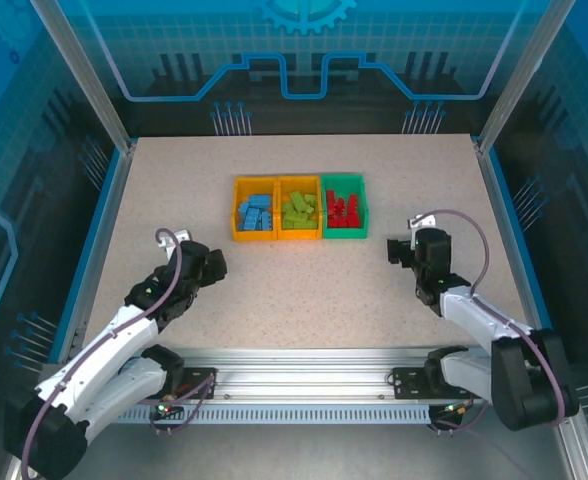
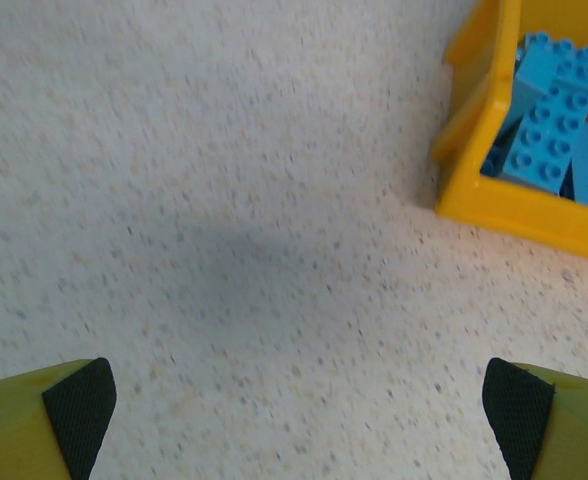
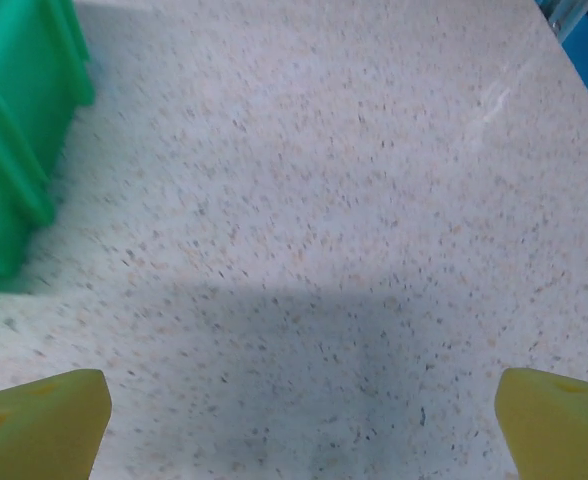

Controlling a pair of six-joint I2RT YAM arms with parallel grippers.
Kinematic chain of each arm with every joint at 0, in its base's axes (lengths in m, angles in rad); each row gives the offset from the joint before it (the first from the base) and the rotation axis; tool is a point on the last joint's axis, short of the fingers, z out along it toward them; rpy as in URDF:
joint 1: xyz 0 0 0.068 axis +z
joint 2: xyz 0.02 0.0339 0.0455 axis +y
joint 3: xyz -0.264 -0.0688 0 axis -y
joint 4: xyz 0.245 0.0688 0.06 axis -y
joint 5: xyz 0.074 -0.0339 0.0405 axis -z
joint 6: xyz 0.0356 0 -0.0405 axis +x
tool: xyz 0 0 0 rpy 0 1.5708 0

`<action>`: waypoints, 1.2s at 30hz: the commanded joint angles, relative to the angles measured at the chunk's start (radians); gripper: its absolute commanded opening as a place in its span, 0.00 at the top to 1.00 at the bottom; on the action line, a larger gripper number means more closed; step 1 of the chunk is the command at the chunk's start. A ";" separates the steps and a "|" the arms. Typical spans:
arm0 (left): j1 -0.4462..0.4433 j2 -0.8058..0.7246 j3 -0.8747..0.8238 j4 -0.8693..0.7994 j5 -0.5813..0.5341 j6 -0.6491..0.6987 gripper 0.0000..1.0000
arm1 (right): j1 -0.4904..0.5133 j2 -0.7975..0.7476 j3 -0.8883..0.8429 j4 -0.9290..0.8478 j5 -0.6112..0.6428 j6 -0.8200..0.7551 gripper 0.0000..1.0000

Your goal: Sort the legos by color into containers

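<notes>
The three containers (image 1: 278, 237) sit mid-table (image 1: 304, 300), the row's long axis running left to right. Blue legos (image 1: 256, 214) lie in the left one, lime legos (image 1: 298, 208) in the middle and red legos (image 1: 343, 211) in the green one. The left gripper (image 1: 212, 266) and right gripper (image 1: 401, 250) flank the row, jaws spread wide, holding nothing.

Three joined bins (image 1: 278, 178) standing in a row: two orange-yellow, one green. Blue bricks (image 1: 256, 213), lime bricks (image 1: 299, 208), red bricks (image 1: 343, 210) lying heaped, overlapping, uncountable.
</notes>
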 commanded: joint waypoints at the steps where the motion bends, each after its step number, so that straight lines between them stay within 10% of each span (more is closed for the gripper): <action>1: 0.008 0.020 -0.025 0.137 -0.163 0.192 0.01 | -0.020 0.099 -0.022 0.349 -0.004 -0.038 0.00; 11: 0.084 0.255 -0.134 0.671 -0.168 0.469 0.01 | -0.089 0.329 0.026 0.504 -0.147 -0.019 0.00; 28: 0.383 0.741 -0.220 1.507 0.391 0.521 0.01 | -0.089 0.330 0.026 0.510 -0.151 -0.021 0.00; 36: 0.383 0.721 -0.181 1.391 0.361 0.503 0.01 | -0.089 0.330 0.026 0.509 -0.152 -0.021 0.00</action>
